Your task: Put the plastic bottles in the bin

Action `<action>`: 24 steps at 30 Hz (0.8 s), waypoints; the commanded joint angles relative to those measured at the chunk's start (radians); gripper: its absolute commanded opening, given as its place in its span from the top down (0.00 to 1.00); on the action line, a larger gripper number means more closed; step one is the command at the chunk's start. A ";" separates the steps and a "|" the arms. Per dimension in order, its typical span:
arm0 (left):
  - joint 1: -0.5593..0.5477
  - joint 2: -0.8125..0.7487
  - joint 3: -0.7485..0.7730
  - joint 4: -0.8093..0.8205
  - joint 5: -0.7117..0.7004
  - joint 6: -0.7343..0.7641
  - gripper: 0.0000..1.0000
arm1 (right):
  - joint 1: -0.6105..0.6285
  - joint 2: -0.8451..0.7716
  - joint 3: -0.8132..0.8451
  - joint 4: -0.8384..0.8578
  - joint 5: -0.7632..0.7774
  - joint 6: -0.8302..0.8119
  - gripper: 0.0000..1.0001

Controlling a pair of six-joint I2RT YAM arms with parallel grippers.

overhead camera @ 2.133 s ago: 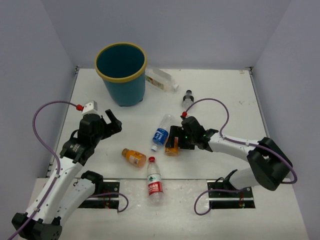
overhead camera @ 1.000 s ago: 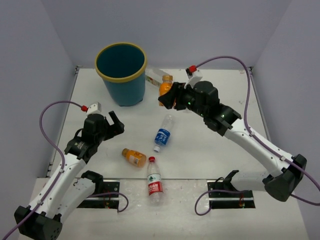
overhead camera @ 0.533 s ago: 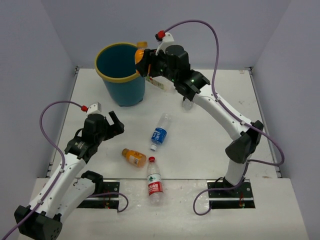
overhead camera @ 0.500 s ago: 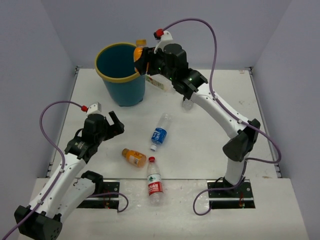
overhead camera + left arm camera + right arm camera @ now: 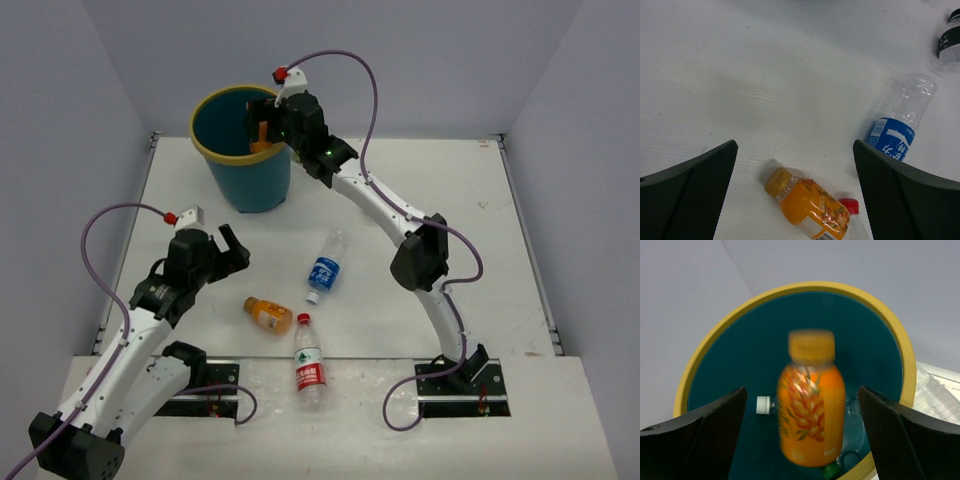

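The teal bin (image 5: 205,150) with a yellow rim stands at the back left. My right gripper (image 5: 262,125) hangs open over its mouth. In the right wrist view an orange bottle (image 5: 811,410) is blurred between the spread fingers (image 5: 700,430), with a gap on each side, above the bin's (image 5: 790,290) inside. A white-capped clear bottle (image 5: 763,404) and a green cap (image 5: 830,471) lie at the bottom. My left gripper (image 5: 232,250) is open above a second orange bottle (image 5: 810,205). A blue-label bottle (image 5: 324,265) and a red-label bottle (image 5: 309,365) lie on the table.
A dark-capped bottle (image 5: 950,42) shows at the far right of the left wrist view. A clear bottle (image 5: 940,395) lies on the table just right of the bin. The right arm (image 5: 385,205) stretches across the table's middle.
My right arm carried the orange bottle from the table's middle up and left over the bin, then opened; the bottle now sits loose and blurred between the fingers. The left arm barely moved.
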 commanded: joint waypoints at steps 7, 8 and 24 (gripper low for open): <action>0.001 -0.014 -0.023 -0.001 0.045 -0.013 0.00 | 0.003 -0.103 0.010 0.029 -0.001 -0.078 0.01; 0.001 -0.014 -0.022 -0.001 0.052 -0.017 0.00 | 0.003 -0.111 0.006 0.028 0.000 -0.088 0.01; 0.000 0.039 -0.026 -0.108 0.164 -0.173 0.00 | -0.023 -0.637 -0.579 0.043 0.218 0.046 0.01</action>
